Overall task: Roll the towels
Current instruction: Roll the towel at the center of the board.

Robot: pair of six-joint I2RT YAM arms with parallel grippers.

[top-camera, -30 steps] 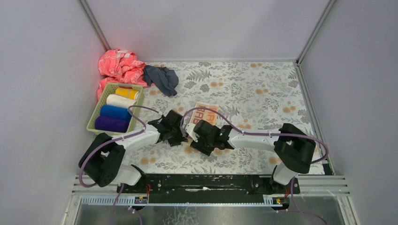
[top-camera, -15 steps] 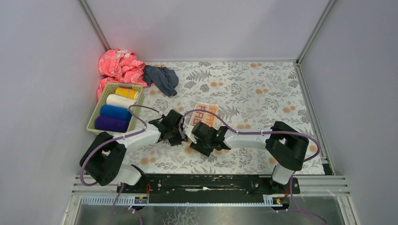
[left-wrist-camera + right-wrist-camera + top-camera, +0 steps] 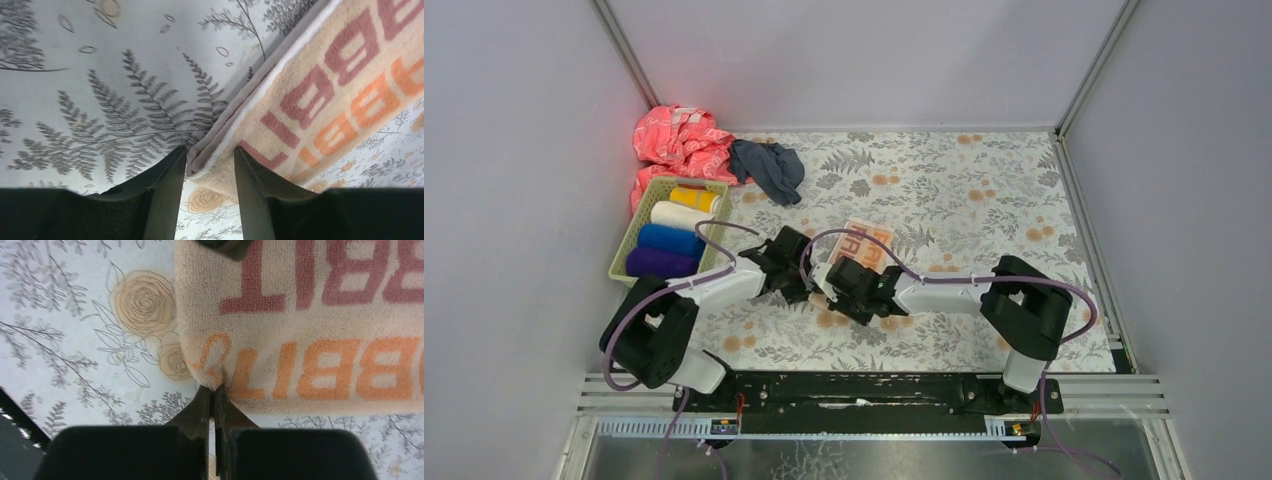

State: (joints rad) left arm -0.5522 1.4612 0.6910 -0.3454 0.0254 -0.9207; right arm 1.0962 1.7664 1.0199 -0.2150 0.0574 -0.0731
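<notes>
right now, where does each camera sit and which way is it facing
top external: above and behind the bases, looking down on the floral surface; left arm and right arm show.
left wrist: looks along the left gripper at the cream RABBIT towel, folded edge between its fingers.
right wrist: looks along the right gripper, pinched shut on that towel's edge.
shared: all three show the towel.
</notes>
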